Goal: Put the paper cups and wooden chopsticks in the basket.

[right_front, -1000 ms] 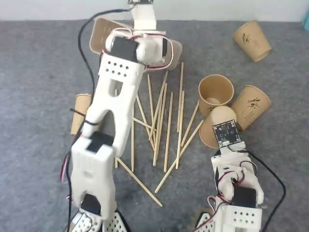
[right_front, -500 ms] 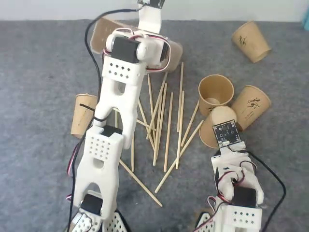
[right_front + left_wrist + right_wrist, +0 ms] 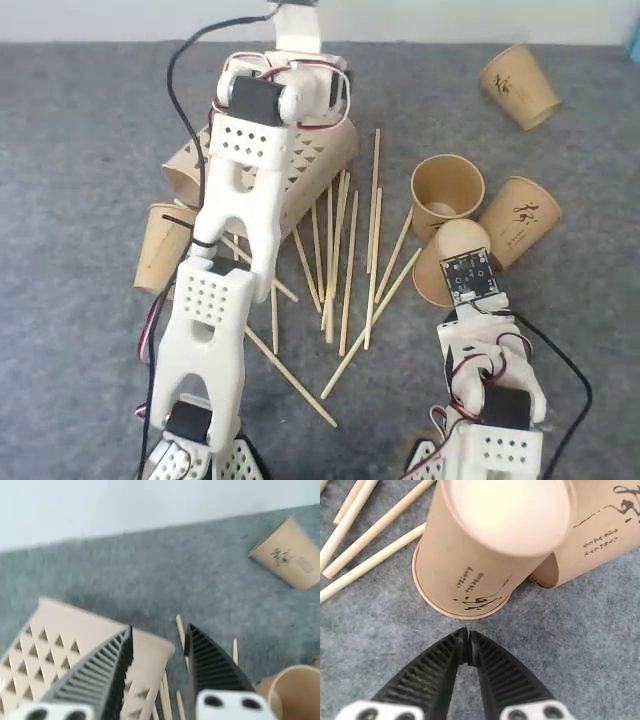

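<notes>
Left wrist view: left gripper (image 3: 159, 630) is above the basket (image 3: 65, 635), jaws parted, not clamping.
Basket is lying sideways over wooden chopsticks (image 3: 348, 260), upper centre of the high view (right gripper (image 3: 469, 632) is resting closed, empty); it risks slipping and scattering them.

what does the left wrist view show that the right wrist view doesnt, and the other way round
Left wrist view's own: the basket lying on its side, below the parted jaws of the left gripper, a paper cup on its side farther off, and a pale wall behind. Right wrist view's own: the right gripper, shut, in front of an upside-down paper cup with a tipped cup beside it. Shared: wooden chopsticks and the grey mat.
</notes>
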Motion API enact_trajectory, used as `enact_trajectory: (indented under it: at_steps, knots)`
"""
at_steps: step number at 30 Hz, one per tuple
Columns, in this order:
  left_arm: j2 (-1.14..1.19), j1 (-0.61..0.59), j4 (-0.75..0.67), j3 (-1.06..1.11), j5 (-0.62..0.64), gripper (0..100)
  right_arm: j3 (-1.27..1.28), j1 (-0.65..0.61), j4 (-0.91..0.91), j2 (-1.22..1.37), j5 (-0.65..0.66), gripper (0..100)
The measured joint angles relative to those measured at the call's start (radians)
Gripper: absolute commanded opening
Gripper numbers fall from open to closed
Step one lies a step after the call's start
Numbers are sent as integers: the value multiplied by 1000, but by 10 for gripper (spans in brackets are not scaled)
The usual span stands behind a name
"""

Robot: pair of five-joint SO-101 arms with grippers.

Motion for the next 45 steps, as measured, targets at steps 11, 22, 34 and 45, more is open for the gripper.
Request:
enact_trajectory:
  at_steps: [11, 22, 34, 45]
  knots:
    - [26, -127, 190, -141, 3, 163, 0, 0, 0, 0, 0, 9]
    - [-6, -253, 199, -115, 6, 163, -12, 146, -34, 0, -3, 8]
    - [-532, -253, 199, 532, 6, 163, -222, 158, 15, 0, 20, 8]
    - [-1020, -416, -98, 1361, 5, 163, -651, 160, 80, 354, 21, 8]
